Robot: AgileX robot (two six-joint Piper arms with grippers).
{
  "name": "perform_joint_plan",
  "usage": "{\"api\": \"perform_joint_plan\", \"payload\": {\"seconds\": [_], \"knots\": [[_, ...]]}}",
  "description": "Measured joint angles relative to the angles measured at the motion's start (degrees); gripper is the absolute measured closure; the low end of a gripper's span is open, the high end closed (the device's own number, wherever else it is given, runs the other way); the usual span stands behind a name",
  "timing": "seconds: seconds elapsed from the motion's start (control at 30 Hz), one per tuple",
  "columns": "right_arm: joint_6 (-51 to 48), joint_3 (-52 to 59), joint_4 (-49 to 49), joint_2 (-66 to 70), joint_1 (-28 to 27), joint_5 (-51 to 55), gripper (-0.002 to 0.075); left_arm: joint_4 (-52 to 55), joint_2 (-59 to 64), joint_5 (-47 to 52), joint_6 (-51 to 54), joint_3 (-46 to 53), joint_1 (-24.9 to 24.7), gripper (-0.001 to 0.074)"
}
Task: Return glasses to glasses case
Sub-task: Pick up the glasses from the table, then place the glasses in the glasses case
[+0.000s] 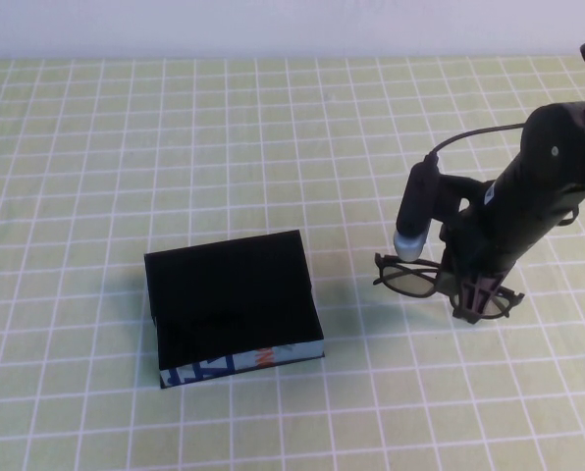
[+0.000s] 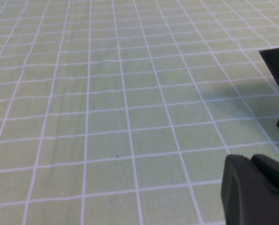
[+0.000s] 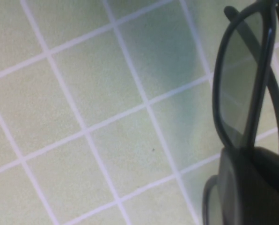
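Now | right gripper [image 1: 476, 291]: fingers clamped on glasses [image 1: 410, 280] near the bridge, frame run crosswise | glasses case [image 1: 236, 306]: lies open, well apart toward robot's left of the fingers | left gripper [image 2: 256, 190]: parked, fingers shut on nothing.

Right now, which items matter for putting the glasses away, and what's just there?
In the job:
- glasses, clamped by the right gripper
- glasses case, open, left of them

Just there:
- checked cloth
- left gripper, parked beside the case
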Motion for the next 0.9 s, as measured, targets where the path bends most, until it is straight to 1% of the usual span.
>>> {"api": "perform_joint_plan", "payload": {"seconds": [0.17, 0.47, 0.7, 0.83, 0.9], "knots": [[-0.25, -1.60, 0.69, 0.00, 0.00, 1.69, 0.0725, 0.00, 0.00, 0.00, 0.00, 0.00, 0.00, 0.0738], [-4.04, -1.86, 4.27, -0.11, 0.00, 2.89, 0.0726, 0.00, 0.00, 0.00, 0.00, 0.00, 0.00, 0.0738], [-4.63, -2.80, 5.90, -2.06, 0.15, 3.57, 0.0726, 3.27, 0.00, 0.00, 0.45, 0.00, 0.00, 0.0738], [-5.61, -4.98, 6.50, -2.41, 2.25, 4.09, 0.0726, 3.60, 0.00, 0.00, 0.45, 0.00, 0.00, 0.0738], [-5.73, -6.08, 6.64, -2.41, 4.43, 4.22, 0.0726, 3.60, 0.00, 0.00, 0.45, 0.00, 0.00, 0.0738]]}}
